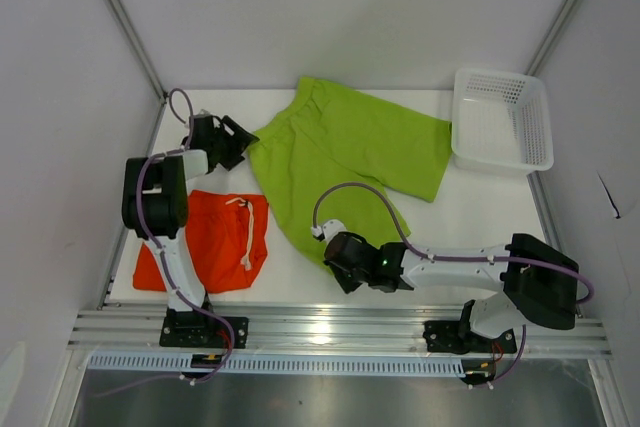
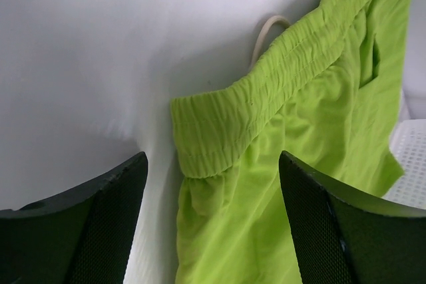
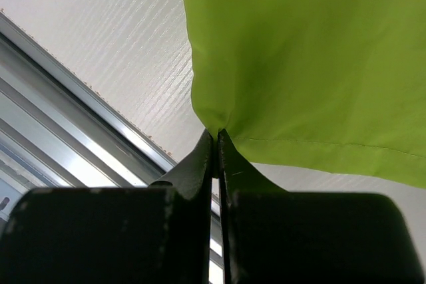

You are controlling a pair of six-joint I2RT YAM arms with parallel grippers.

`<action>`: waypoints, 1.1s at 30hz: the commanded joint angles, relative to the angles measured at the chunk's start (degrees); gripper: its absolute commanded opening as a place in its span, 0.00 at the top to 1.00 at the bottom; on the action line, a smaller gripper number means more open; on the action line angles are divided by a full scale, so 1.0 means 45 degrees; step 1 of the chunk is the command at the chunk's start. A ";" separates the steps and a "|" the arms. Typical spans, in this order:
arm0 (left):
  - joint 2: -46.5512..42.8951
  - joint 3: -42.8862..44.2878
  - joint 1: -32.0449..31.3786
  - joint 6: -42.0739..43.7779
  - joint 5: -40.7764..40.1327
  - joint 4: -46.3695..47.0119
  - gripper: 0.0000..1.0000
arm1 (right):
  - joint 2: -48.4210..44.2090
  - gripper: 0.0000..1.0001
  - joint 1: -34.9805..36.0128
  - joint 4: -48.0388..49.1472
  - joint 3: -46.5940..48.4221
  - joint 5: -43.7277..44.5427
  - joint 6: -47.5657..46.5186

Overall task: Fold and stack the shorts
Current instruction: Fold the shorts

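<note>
The lime green shorts (image 1: 340, 152) lie spread across the middle of the table. The orange-red shorts (image 1: 210, 239) with a white drawstring lie folded at the near left. My left gripper (image 1: 240, 139) is open at the green shorts' waistband corner (image 2: 206, 144), a finger on each side of it. My right gripper (image 1: 335, 259) is shut on the corner of a green leg hem (image 3: 216, 124) near the front edge. The green fabric (image 3: 306, 64) hangs from its tips just above the table.
A white plastic mesh basket (image 1: 502, 119) stands at the back right corner. An aluminium rail (image 1: 340, 327) runs along the table's front edge, close under my right gripper. White walls close in the left and right sides.
</note>
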 commanded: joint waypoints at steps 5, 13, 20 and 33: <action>0.0962 -0.0084 0.0059 -0.2205 0.0900 0.2247 0.25 | -0.0476 1.00 -0.0037 0.0564 -0.0140 -0.0152 0.0209; 0.1176 -0.0240 0.0040 -0.2909 -0.0094 0.2830 0.37 | -0.0749 1.00 0.0001 0.0663 -0.0238 -0.0288 0.0288; 0.1666 0.0189 0.0040 -0.3495 -0.0172 0.3556 0.64 | -0.0788 1.00 0.0353 0.0623 -0.0180 -0.0308 0.0131; -0.1631 0.0620 0.0040 0.0680 -0.3570 -0.1812 1.00 | -0.1490 1.00 0.2517 -0.0019 0.0855 -0.1031 -0.1333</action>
